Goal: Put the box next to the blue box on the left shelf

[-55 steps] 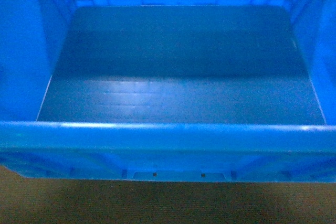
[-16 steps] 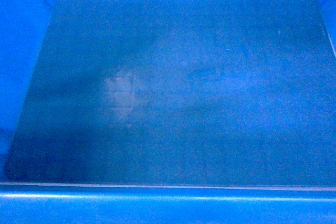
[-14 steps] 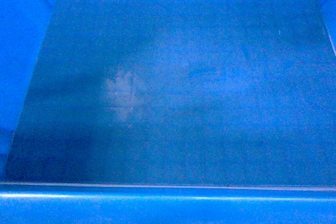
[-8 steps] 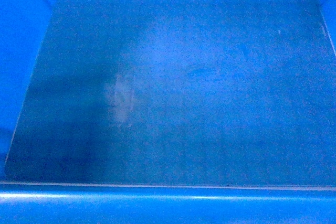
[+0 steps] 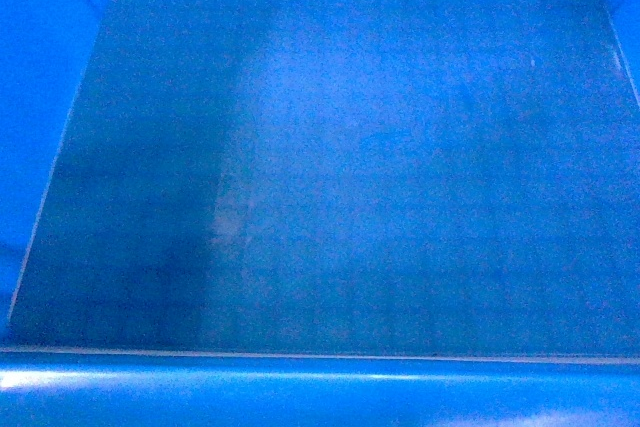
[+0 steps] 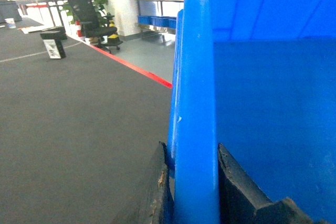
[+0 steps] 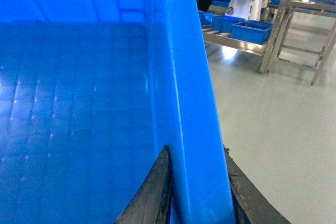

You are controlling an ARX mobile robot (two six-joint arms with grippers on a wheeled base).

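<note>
The box [image 5: 330,157] fills the head view, seen from above; vs 0.5 s ago the pale glare patch on its floor is fainter, framing is same. Left gripper [image 6: 191,182] pinches box's left rim, right gripper [image 7: 197,182] pinches right rim. Bkgd: metal racks [image 7: 252,40] w/ small blue bins [image 7: 252,30], office chair [image 6: 92,17].

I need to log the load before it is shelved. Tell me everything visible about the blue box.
The box is bright blue, glossy plastic, with a thick rounded rim and a smooth floor marked by a faint square grid. It is empty and fills the head view. The left gripper clamps its left wall and the right gripper its right wall, dark jaws inside and outside each wall. Grey floor shows beyond it; what lies underneath is hidden.
</note>
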